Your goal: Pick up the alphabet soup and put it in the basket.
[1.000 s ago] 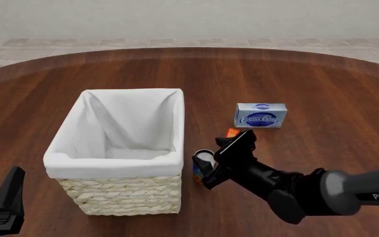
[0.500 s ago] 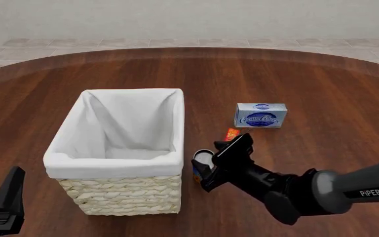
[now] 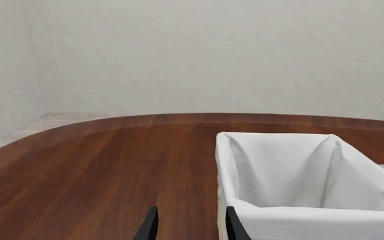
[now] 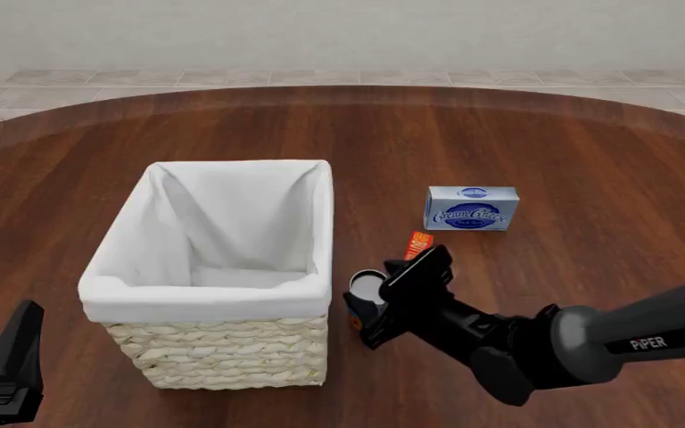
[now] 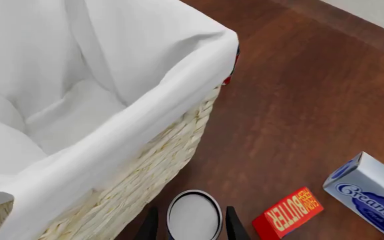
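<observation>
Dark wood table [image 4: 557, 134], tiled floor [image 4: 318, 78], pale wall [image 3: 212, 55].

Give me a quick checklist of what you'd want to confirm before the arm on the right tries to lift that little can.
1. Can sits between the right gripper fingers: ok, one finger shows on each side in the right wrist view.
2. Fingers pressed tight on the can: cannot tell; contact is not clear in either view.
3. Can upright on the table: ok, its round top faces up.
4. Basket open and unblocked: ok, only white lining shows inside.
5. Red butter box clear of the fingers: ok, it lies apart, to the side.
6. Left gripper out of the way: ok, it is open at the near left corner.
</observation>
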Controlling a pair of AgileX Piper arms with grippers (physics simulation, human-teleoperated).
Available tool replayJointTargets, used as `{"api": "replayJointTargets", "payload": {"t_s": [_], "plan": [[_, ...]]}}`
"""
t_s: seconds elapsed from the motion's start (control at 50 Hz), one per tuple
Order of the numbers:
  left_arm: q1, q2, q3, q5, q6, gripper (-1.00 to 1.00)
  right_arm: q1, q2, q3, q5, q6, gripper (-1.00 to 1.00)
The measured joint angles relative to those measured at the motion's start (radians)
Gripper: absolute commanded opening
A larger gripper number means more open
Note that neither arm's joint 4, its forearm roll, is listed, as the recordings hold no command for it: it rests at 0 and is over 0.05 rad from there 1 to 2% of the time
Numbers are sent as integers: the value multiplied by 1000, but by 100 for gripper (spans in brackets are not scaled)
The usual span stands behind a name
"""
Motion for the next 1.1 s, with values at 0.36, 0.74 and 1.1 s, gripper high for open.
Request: {"api": "replayJointTargets", "payload": {"t_s": [0.36,0.74,1.1], "plan": [[1,0,0,0,-1,100,3,35,-10,-12,4,100],[2,0,0,0,-3,100,-7,61,-15,-21,1,100],[2,0,0,0,-3,100,-11,86,-15,-37,3,100]]}}
